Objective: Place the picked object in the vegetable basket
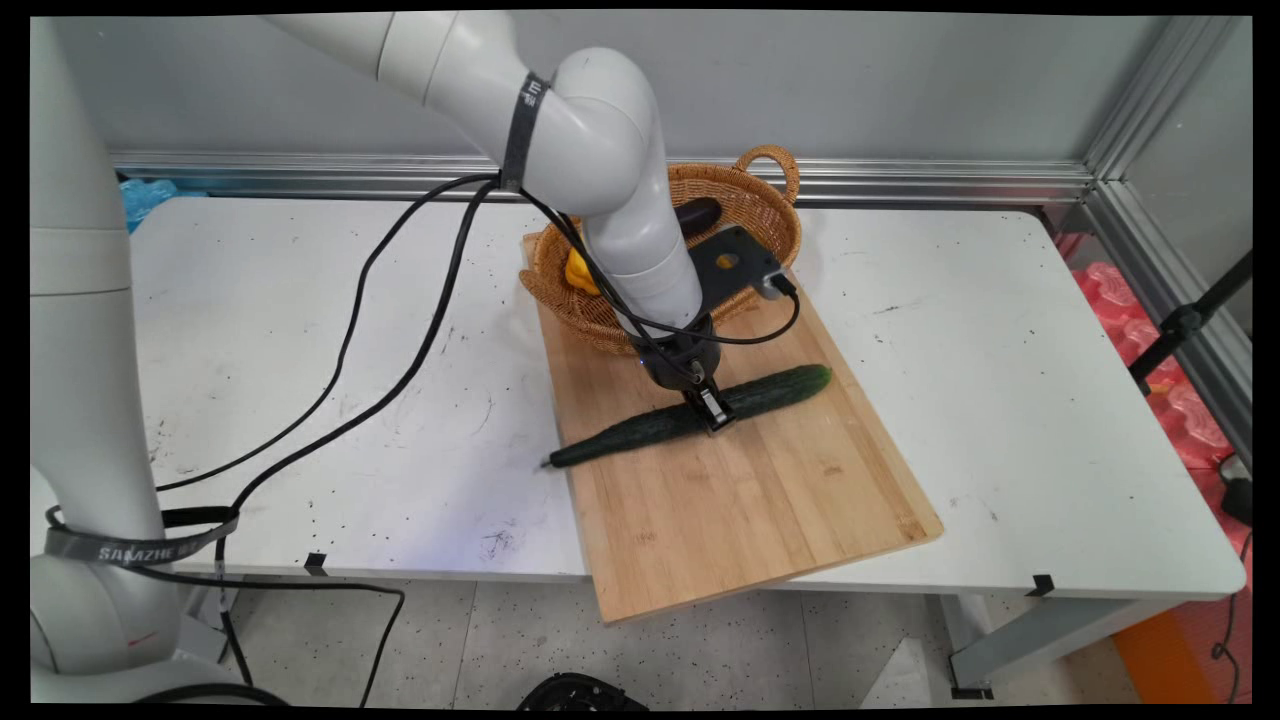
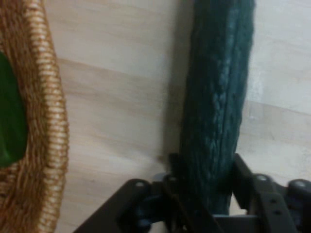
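A long dark green cucumber (image 1: 780, 390) lies slantwise across a bamboo cutting board (image 1: 740, 500). My gripper (image 1: 712, 410) points down onto its middle. In the hand view the cucumber (image 2: 218, 97) runs up from between the two black fingers (image 2: 241, 167), which press against both of its sides, so the gripper (image 2: 206, 170) is shut on it. The cucumber still rests on the board (image 2: 121, 97).
A wicker basket (image 1: 770, 205) stands on the board's far end, just behind the hand, holding a yellow item (image 1: 578, 272) and a dark eggplant (image 1: 697, 213). Its rim (image 2: 48, 121) fills the hand view's left, with something green (image 2: 9, 121) inside. Black cables hang over the table's left.
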Robot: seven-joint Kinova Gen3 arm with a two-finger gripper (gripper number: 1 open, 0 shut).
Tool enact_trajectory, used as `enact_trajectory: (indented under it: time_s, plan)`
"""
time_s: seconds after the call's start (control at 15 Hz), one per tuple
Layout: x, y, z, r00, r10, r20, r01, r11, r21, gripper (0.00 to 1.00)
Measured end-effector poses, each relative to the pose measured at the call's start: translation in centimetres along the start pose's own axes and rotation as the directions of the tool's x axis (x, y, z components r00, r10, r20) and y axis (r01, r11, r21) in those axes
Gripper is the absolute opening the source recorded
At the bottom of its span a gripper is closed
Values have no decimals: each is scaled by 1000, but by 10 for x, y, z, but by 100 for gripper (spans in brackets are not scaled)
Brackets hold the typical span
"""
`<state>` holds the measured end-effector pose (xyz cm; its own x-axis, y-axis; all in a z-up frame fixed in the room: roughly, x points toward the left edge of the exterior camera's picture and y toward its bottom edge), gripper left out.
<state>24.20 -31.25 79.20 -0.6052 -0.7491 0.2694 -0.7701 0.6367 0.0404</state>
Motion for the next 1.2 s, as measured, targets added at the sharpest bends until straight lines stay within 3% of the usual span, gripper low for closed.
enact_trajectory:
  time_s: [0.47,1.2]
  plan:
    - [-4,0,-13,998,68,-14,-68,998,-5,0]
    - [-15,-6,-107,986,139,-91,-139,990,5,0]
